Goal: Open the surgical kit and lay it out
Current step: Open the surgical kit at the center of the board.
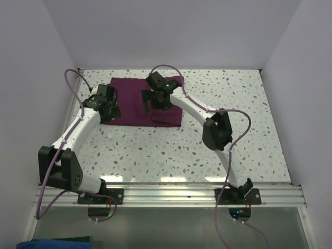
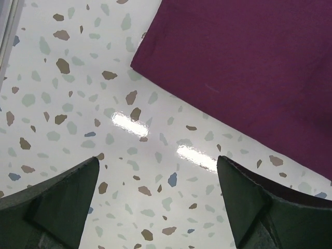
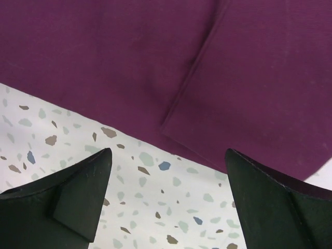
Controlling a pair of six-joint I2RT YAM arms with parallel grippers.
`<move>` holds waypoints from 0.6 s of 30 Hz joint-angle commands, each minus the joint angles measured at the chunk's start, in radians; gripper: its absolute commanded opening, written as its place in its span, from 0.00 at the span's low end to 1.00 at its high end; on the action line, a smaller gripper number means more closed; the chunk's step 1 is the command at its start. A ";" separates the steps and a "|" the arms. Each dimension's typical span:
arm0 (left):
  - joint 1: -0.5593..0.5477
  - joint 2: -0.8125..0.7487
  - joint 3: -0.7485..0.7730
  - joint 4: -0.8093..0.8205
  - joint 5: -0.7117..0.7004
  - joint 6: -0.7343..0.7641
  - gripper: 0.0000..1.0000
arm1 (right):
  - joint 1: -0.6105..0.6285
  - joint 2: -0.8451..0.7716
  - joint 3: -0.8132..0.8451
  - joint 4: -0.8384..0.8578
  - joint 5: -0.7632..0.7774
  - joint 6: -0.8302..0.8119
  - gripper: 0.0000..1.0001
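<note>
Here, left gripper, right gripper agape, empty.

The tabletop is a pale, glossy surface speckled with brown, grey-green and blue chips; two bright glints sit on it mid-frame in the left wrist view. One thing lies directly on it: a dark maroon cloth wrap, folded flat, in the upper centre of the overhead frame. In the right wrist view a straight fold edge runs down its top layer, ending at a corner near the cloth's lower border.
</note>
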 commanded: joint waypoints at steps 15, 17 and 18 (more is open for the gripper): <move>0.002 -0.066 -0.068 0.057 0.101 0.013 1.00 | 0.068 0.212 0.112 -0.048 0.117 0.030 0.79; 0.002 -0.067 -0.070 0.059 0.101 0.021 0.99 | 0.067 0.232 0.112 -0.042 0.134 0.028 0.68; 0.002 -0.067 -0.070 0.059 0.100 0.027 0.99 | 0.068 0.238 0.117 -0.045 0.134 0.024 0.64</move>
